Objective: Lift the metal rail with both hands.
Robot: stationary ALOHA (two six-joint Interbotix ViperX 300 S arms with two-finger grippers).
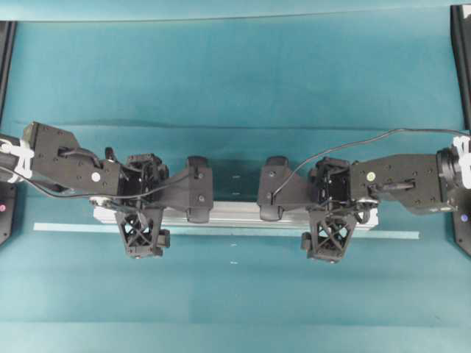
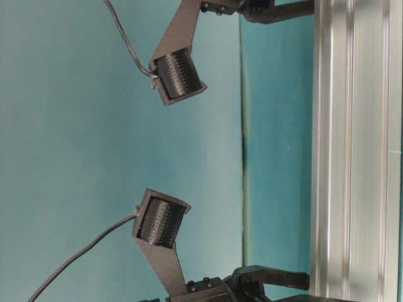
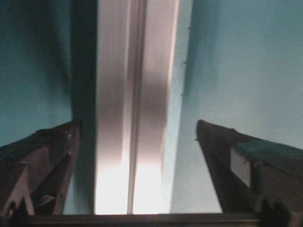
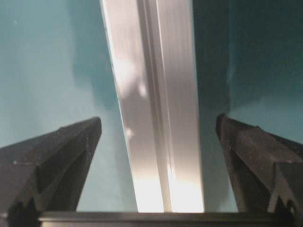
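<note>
Overhead: the metal rail lies flat on the teal table, running 9 to 3 o'clock just above a thin pale tape strip. The left gripper and right gripper straddle it near opposite ends, probably so a lift would stay level.

Table-level: the rail stands clear of both pairs of fingers.

Left wrist: fingers spread wide either side of the rail, holding nothing.

Right wrist: fingers likewise wide apart, rail between them untouched.

No containers appear.
</note>
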